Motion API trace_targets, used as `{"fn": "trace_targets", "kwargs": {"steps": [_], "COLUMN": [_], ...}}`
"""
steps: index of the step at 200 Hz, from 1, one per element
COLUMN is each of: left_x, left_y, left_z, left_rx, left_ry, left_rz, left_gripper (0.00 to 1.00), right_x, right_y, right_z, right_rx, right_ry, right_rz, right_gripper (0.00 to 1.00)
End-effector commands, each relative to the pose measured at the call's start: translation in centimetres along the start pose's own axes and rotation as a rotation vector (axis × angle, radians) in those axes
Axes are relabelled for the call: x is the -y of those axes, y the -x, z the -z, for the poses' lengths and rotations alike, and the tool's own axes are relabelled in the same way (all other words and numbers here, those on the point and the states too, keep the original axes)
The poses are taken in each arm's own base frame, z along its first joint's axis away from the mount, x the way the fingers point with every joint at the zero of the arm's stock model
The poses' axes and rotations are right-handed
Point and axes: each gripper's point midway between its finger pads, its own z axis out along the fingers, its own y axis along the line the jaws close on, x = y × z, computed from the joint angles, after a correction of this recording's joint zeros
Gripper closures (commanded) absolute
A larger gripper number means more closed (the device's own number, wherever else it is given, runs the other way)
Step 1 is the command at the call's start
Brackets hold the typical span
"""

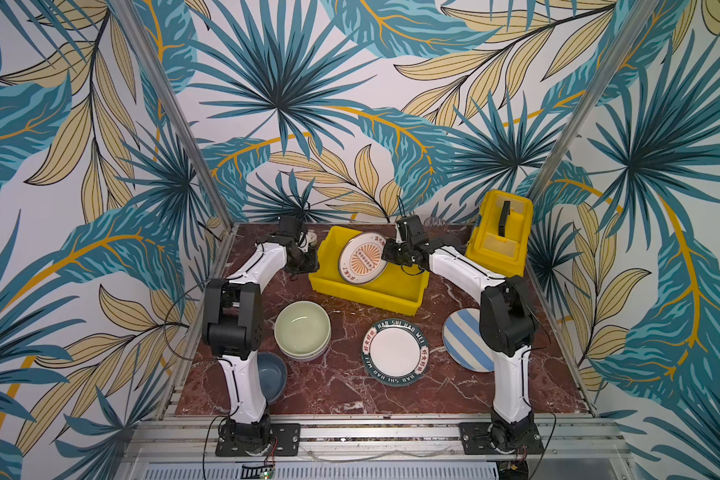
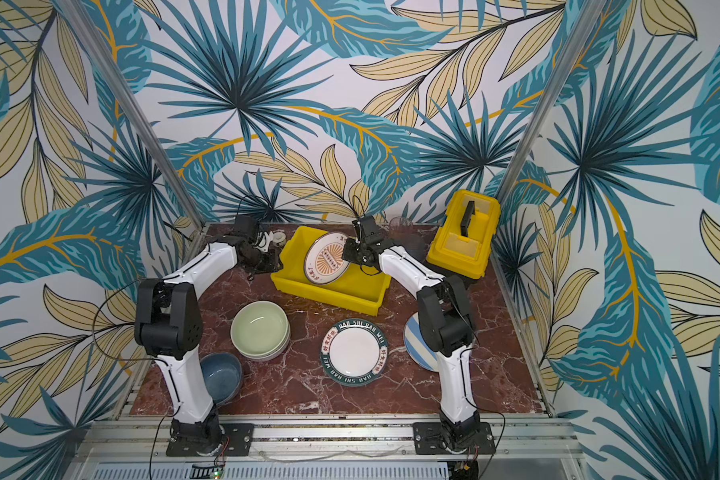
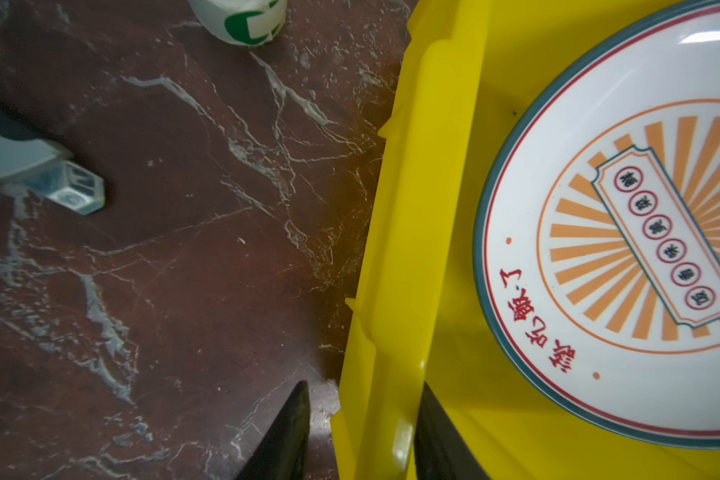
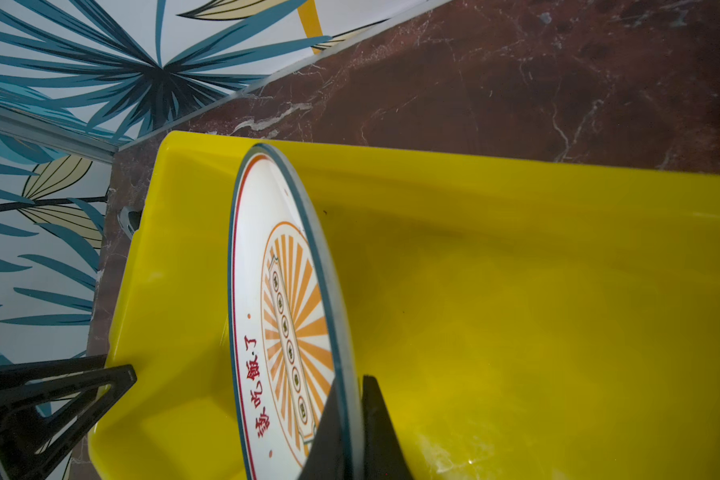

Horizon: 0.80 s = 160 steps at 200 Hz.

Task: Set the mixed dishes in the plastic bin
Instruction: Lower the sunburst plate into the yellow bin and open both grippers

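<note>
Leaf-print wallpaper in teal and sand closes round a red-brown marble worktop (image 1: pixel 337 386).

At the front left corner sits one dark blue round bowl (image 1: pixel 273 374). Just right of it, towards the middle, is a nest of pale green round bowls (image 1: pixel 302 328); at least two rims show, and I cannot count more. By the rear left edge lie a grey metal wrench (image 3: pixel 71 191) and a small white tape roll (image 3: pixel 242 20).

The left gripper (image 3: pixel 364 386) stands astride the left wall of the shallow bright yellow plastic bin (image 1: pixel 366 297), jaws spread. One finger is inside the bin and one outside, with a gap showing beside the outer one.

The bin is at the rear middle. Over it the right gripper (image 4: pixel 352 380) pinches the rim of a white round plate with an orange sunburst print (image 1: pixel 360 257). The plate is tilted steeply, and whether its lower edge touches the floor of the bin I cannot tell.

Near the front middle lies a white round plate with a lettered dark green rim (image 1: pixel 395 351). By the right edge is a blue-and-cream striped round plate (image 1: pixel 462 336), partly behind the arm. That makes three plates. One clear plastic tumbler (image 1: pixel 433 221) is at the rear edge, and a yellow toolbox with a black handle (image 1: pixel 499 237) stands in the rear right corner.

The plates look stiff, glossy and likely slippery, perhaps breakable. A thin rim pinch seems the only hold, so the plate is best lowered gently.
</note>
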Motion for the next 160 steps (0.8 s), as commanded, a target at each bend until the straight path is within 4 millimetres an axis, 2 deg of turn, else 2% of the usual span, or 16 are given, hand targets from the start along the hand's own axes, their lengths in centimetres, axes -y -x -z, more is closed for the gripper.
{"fn": "trace_targets", "kwargs": {"steps": [1, 40, 120, 123, 143, 160], "left_x": [-0.1, 0.3, 0.6, 0.6, 0.7, 0.9], "left_y": [-0.2, -0.9, -3.8, -3.9, -4.3, -4.6], "left_z": [0.0, 0.4, 2.2, 2.3, 2.6, 2.8], "left_rx": [-0.020, -0.036, -0.066, -0.067, -0.066, -0.070], "left_ry": [-0.011, -0.034, -0.047, -0.047, -0.052, -0.065], "left_rz": [0.000, -0.001, 0.017, 0.018, 0.004, -0.015], "left_gripper": [0.65, 0.74, 0.82, 0.82, 0.82, 0.87], "right_x": [-2.3, -2.2, -1.9, -2.3, -2.5, -2.6], "right_y": [1.1, -0.1, -1.9, -1.4, -1.7, -2.0], "right_z": [-0.2, -1.3, -2.4, -2.5, -2.9, -3.2], "right_rx": [0.040, 0.009, -0.041, -0.018, -0.029, -0.043], "right_ry": [0.073, 0.076, 0.090, 0.111, 0.124, 0.134], "right_rz": [-0.011, -0.018, -0.048, -0.048, -0.054, -0.062], "right_gripper": [1.00, 1.00, 1.00, 1.00, 1.00, 1.00]}}
